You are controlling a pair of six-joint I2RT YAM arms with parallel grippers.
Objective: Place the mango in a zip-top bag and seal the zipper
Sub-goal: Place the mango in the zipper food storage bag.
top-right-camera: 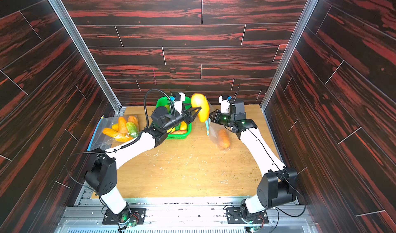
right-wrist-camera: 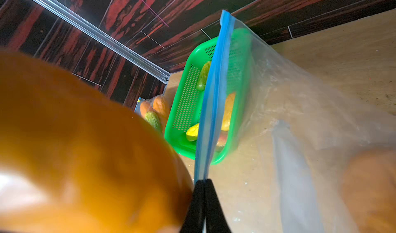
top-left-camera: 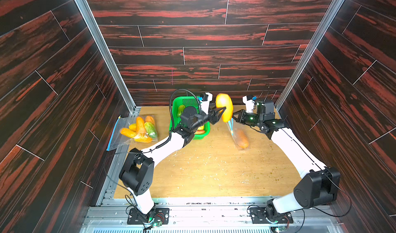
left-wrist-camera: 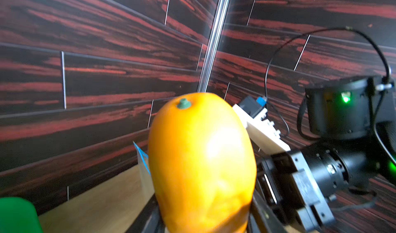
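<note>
In both top views my left gripper (top-left-camera: pixel 222 112) (top-right-camera: pixel 198 112) holds the orange-yellow mango (top-left-camera: pixel 224 107) (top-right-camera: pixel 200 109) in the air, jaws shut on its lower part. In the left wrist view the mango (left-wrist-camera: pixel 201 161) stands stem end up. My right gripper (top-left-camera: pixel 234 116) (right-wrist-camera: pixel 203 189) is shut on the blue zipper strip (right-wrist-camera: pixel 214 92) of the zip-top bag (top-left-camera: pixel 239 135) (right-wrist-camera: pixel 300 114). The bag hangs down to the table with an orange fruit (top-left-camera: pixel 242 139) inside. The mango (right-wrist-camera: pixel 75 146) is just beside the strip, outside the bag.
A green basket (top-left-camera: pixel 186 101) (right-wrist-camera: pixel 188 97) holding more fruit stands at the back, under my left forearm. A second clear bag (top-left-camera: pixel 139 129) (top-right-camera: pixel 122 127) filled with several fruits lies at the back left. Dark panelled walls close in three sides.
</note>
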